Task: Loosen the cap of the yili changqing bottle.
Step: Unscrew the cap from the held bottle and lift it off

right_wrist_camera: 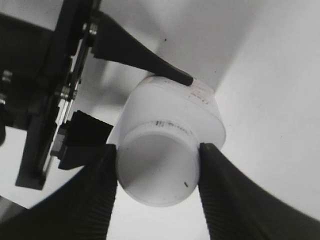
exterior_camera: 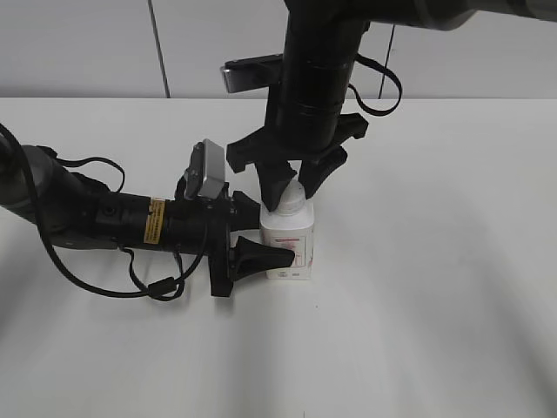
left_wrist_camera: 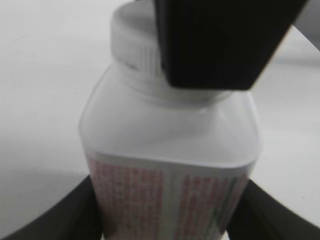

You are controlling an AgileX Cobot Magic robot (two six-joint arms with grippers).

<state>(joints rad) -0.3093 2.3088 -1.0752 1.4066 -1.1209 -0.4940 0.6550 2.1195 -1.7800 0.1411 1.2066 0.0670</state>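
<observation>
White tabletop (exterior_camera: 452, 261), pale panelled wall (exterior_camera: 87, 43) behind it, dark vertical seam (exterior_camera: 158, 48) between panels

Exterior view: the cap (exterior_camera: 288, 199) is largely masked by the right claw (exterior_camera: 290, 185); the yili changqing bottle (exterior_camera: 288, 241) has its left flank covered by the left claw (exterior_camera: 254, 239), and its label print is too small to read. Left wrist view: the bottle's base is cut by the lower edge; a dark finger hides half the cap; the print is blurred.
</observation>
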